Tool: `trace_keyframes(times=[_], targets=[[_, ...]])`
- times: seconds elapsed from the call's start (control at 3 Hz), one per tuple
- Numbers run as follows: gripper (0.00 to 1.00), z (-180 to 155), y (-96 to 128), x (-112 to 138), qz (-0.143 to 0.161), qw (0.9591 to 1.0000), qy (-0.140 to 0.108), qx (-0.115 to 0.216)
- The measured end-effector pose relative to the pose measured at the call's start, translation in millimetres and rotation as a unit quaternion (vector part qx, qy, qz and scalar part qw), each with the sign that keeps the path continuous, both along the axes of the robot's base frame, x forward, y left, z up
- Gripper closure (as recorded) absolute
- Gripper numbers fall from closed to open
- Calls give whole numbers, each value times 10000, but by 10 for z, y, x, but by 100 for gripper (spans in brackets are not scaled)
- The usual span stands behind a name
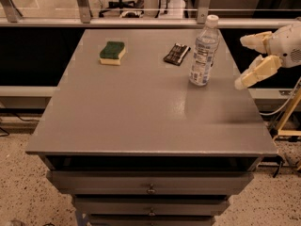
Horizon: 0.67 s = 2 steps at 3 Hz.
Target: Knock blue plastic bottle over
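Observation:
The blue plastic bottle [203,53] stands upright on the right rear part of the grey table [141,112]. It is clear and ribbed, with a white cap and a white-and-bluish label. My gripper [241,62] hangs at the table's right edge, just right of the bottle at about its lower half. It does not touch the bottle. Its two cream fingers [257,71] are spread apart and point left toward the bottle, with nothing between them.
A green-and-yellow sponge [112,52] lies at the back left. A small flat black object [176,54] lies just left of the bottle. A rail and glass partition [141,21] run behind the table. Drawers [150,182] are below the front edge.

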State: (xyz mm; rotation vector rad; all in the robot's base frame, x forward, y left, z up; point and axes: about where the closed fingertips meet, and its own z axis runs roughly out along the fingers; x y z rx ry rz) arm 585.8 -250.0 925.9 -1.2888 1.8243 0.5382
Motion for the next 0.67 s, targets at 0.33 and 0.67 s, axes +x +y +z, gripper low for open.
trace_keyframes(times=[0.33,0.67], targets=[[0,52,102,-13,98,9995,6,307],[0,45,97,-9,92,9996,8,279]])
